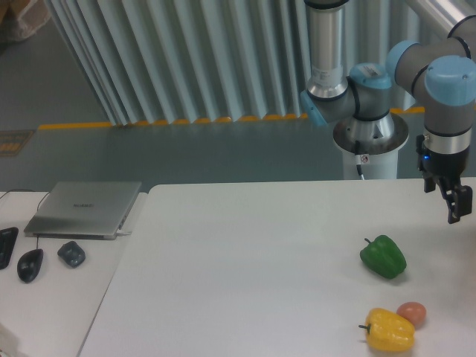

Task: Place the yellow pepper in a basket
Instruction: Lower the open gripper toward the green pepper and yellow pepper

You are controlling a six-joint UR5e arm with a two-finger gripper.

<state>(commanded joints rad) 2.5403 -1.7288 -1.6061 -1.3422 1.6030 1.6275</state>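
The yellow pepper (390, 330) lies on the white table (245, 275) near the front right, its dark stem pointing left. My gripper (460, 211) hangs at the right edge of the view, above and behind the pepper and well apart from it. Only one dark finger (457, 202) shows clearly, so how the jaws stand is unclear, and nothing is seen held. The basket is out of view.
A green bell pepper (384, 256) sits behind the yellow one. A small orange-red egg-shaped thing (411, 313) touches the yellow pepper's right rear. On a side desk at left lie a closed laptop (84, 208), a black mouse (30, 265) and a small dark object (71, 253).
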